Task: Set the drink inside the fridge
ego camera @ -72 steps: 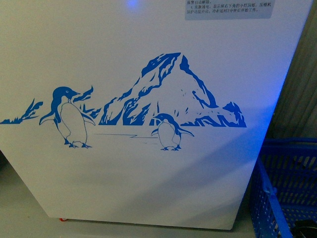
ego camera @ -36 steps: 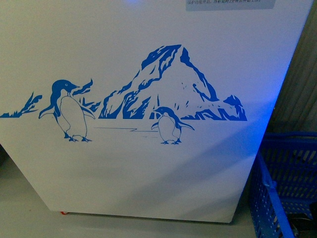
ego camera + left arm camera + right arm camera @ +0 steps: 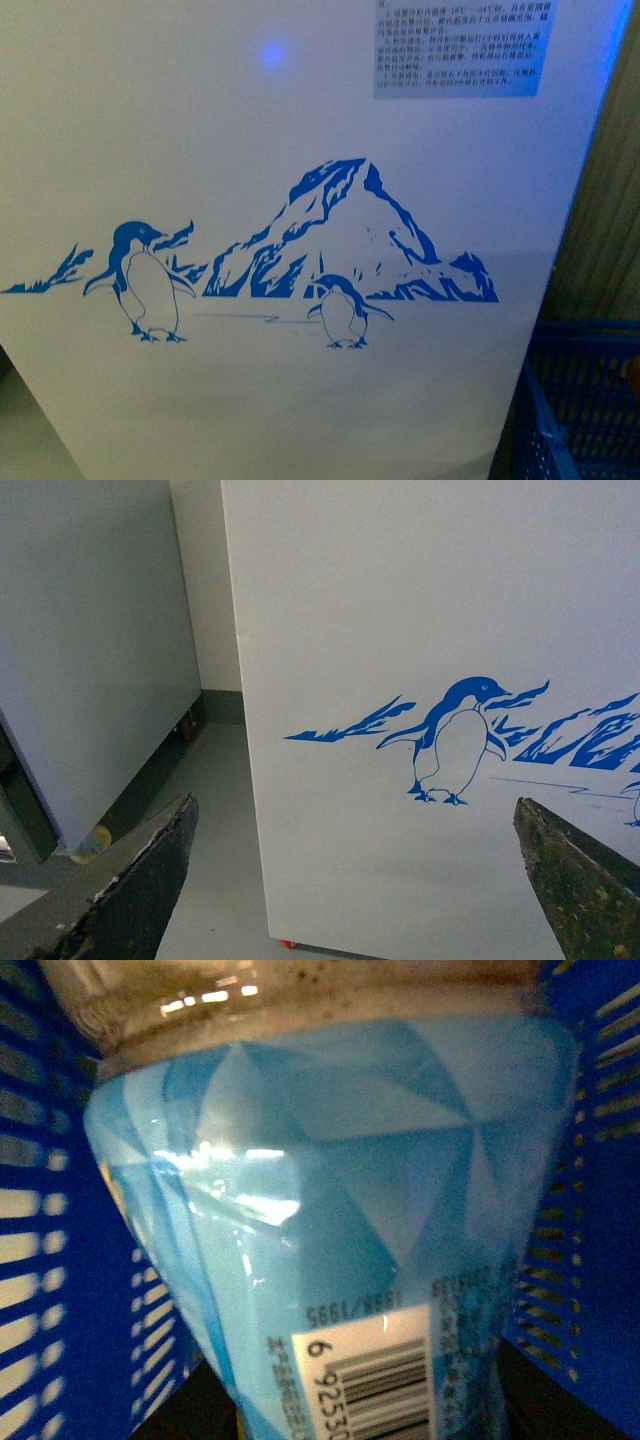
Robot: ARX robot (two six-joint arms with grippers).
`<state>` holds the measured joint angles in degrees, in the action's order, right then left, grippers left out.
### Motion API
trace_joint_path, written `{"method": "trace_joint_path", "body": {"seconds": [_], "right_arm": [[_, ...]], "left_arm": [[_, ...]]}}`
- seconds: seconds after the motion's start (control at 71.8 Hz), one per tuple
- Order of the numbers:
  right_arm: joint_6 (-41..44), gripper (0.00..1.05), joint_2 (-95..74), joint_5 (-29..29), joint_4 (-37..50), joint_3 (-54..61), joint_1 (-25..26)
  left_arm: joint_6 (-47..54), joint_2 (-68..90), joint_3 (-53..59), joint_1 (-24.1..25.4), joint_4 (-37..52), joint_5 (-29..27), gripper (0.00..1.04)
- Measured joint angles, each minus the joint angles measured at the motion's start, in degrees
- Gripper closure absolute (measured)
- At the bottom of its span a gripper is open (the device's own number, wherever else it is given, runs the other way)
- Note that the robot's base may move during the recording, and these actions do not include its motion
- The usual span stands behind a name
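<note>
The fridge (image 3: 300, 150) fills the front view as a white wall with a blue penguin-and-mountain graphic; its lid is out of view. The same white side of the fridge (image 3: 400, 630) faces the left wrist camera. My left gripper (image 3: 355, 880) is open, its two dark fingers (image 3: 140, 890) wide apart with nothing between them, close to the fridge's corner. The drink bottle (image 3: 340, 1210), with a light blue label and a barcode, fills the right wrist view. My right gripper is shut on it, its fingers hidden. Neither arm shows in the front view.
A blue slotted basket (image 3: 585, 400) stands on the floor right of the fridge, and its blue walls (image 3: 60, 1260) surround the bottle. A grey cabinet (image 3: 90, 650) stands left of the fridge with a strip of grey floor (image 3: 215, 860) between them.
The front view has tilted upward: the penguin graphic sits lower in frame, the fridge's bottom edge and red caster have dropped out, and the printed label at top right shows more fully.
</note>
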<state>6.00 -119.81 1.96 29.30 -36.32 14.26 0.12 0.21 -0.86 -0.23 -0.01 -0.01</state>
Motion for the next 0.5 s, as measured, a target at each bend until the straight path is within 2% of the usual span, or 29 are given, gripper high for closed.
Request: {"method": "trace_joint_path", "body": {"seconds": [0.181, 0.334, 0.501], "right_arm": [[-3.72, 0.65, 26.69, -1.40, -12.98, 7.30, 0.02], [-8.55, 0.65, 53.77, -3.10, -26.51, 4.79, -0.42], [-12.44, 0.65, 71.87, -4.55, -33.33, 1.77, -2.84]], "left_arm": [[0.00, 0.00, 0.00, 0.00, 0.00, 0.00, 0.08], [0.00, -0.02, 0.00, 0.00, 0.00, 0.00, 0.08], [0.00, 0.00, 0.00, 0.00, 0.00, 0.00, 0.08]]}}
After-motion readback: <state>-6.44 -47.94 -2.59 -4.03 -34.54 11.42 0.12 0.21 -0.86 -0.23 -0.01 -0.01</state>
